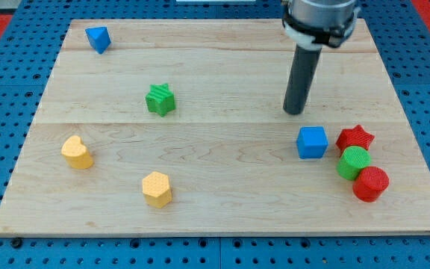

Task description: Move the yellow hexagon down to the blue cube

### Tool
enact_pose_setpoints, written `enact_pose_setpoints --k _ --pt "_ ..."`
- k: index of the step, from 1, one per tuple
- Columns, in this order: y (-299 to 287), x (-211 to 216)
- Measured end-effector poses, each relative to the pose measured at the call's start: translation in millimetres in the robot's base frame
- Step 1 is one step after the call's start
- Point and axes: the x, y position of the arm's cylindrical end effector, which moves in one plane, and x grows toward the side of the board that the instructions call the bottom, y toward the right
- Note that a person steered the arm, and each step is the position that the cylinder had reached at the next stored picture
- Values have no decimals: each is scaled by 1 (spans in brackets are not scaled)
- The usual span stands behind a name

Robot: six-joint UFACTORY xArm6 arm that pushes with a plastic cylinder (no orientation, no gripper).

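The yellow hexagon (157, 188) lies near the board's bottom edge, left of centre. The blue cube (312, 142) sits at the view's right, level with the board's middle. My tip (295, 112) rests on the board just above and slightly left of the blue cube, with a small gap between them. The hexagon is far to the left of and below my tip.
A red star (355, 137), a green cylinder (354, 161) and a red cylinder (370, 183) cluster right of the blue cube. A yellow rounded block (77, 152) lies at the left, a green star (160, 99) above centre-left, a blue triangular block (98, 39) top left.
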Motion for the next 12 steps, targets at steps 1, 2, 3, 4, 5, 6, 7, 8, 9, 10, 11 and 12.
enact_pose_setpoints --k 1,2,3,4,5,6,7,8,9,10,11,12 --pt "14 16" --pt "18 28" --pt "1 28" --pt "-104 18" --pt "-178 49" --pt "-214 87" --pt "-270 100" --pt "-255 115" --pt "-177 121" --pt "-132 128" --pt "-178 157" --pt "-103 149"
